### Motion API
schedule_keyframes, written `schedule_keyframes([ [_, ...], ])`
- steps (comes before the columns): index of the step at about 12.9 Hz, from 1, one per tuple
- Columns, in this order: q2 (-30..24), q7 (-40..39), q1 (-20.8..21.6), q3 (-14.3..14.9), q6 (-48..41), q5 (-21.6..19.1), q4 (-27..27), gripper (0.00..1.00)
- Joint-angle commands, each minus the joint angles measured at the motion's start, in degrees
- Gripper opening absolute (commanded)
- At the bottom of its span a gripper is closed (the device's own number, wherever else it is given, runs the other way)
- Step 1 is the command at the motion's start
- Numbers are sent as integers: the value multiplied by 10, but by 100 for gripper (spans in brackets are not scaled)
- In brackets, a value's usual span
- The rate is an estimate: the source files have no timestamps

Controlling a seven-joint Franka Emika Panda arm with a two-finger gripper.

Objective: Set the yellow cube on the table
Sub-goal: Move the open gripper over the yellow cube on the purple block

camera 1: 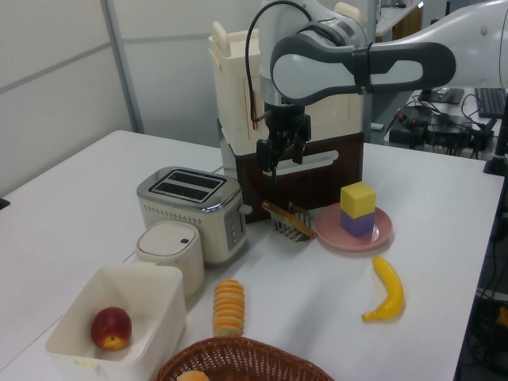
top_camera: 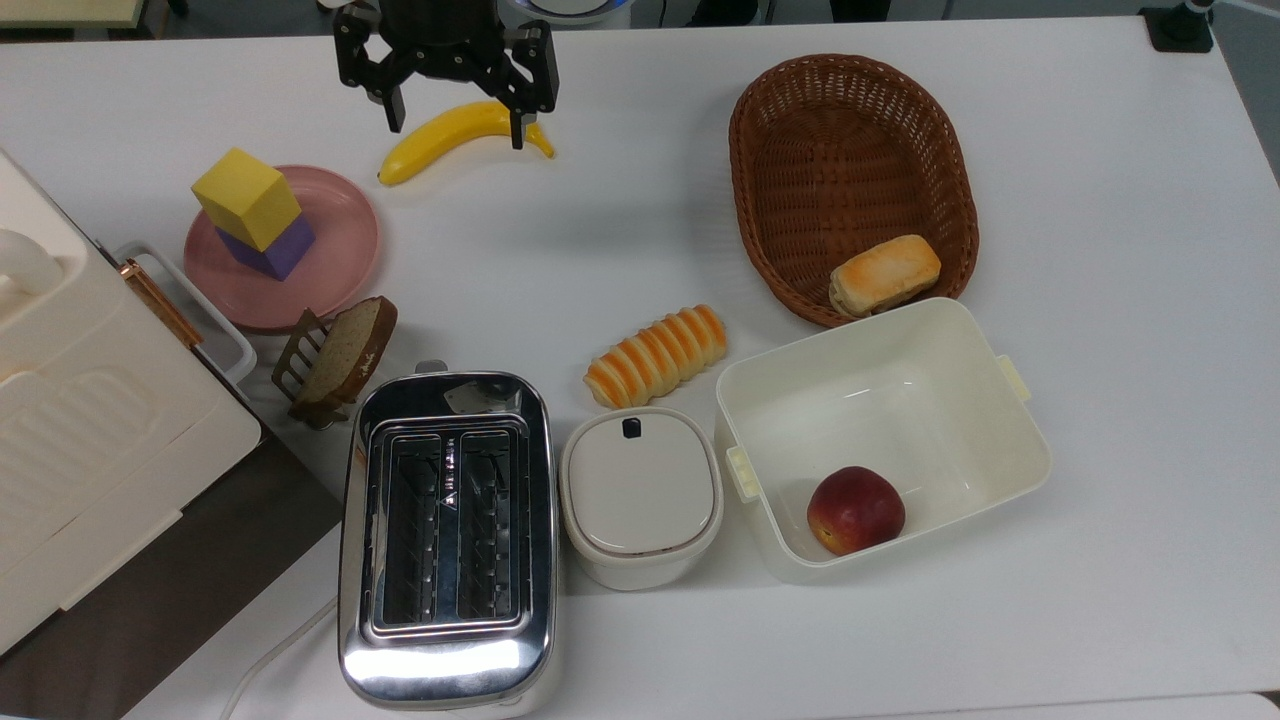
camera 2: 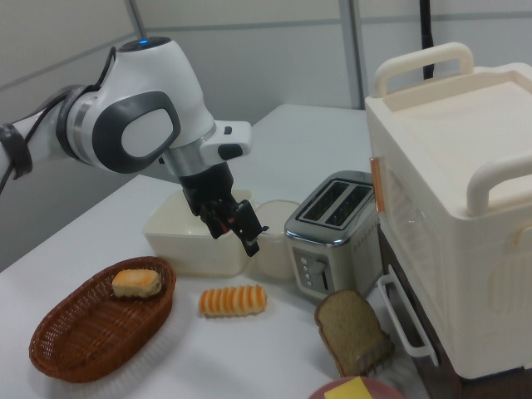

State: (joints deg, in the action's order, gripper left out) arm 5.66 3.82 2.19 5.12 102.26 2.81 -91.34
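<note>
— What is on the white tabletop (top_camera: 640, 240)?
— Take the pink plate (top_camera: 340, 250) as the landmark. The yellow cube (top_camera: 246, 198) sits on top of a purple cube (top_camera: 280, 250), and that stack stands on the plate, toward its far-left part in the top view.
— And the arm?
— The gripper (top_camera: 452, 118) hangs above the tabletop, up and to the right of the plate in the top view, over a banana (top_camera: 455, 130). Its fingers are spread wide and hold nothing.
— Anything near the plate?
— A slice of bread (top_camera: 345, 350) in a small rack just below it in the top view, and beyond that a chrome toaster (top_camera: 447, 540).
</note>
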Motion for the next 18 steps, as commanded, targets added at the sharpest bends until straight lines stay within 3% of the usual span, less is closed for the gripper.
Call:
schedule_keyframes([
  [1, -7, -14, 0, 2, -22, -12, 5, 100],
  [3, -9, -13, -4, 2, -22, -12, 5, 100],
  [9, -38, -10, -90, -1, -22, -13, -32, 100],
  [13, -60, -9, -136, -1, -8, -12, -101, 100],
  [16, -25, 32, -171, 6, 160, -12, -174, 100],
  [18, 1, 37, -173, 9, 238, -11, -194, 100],
])
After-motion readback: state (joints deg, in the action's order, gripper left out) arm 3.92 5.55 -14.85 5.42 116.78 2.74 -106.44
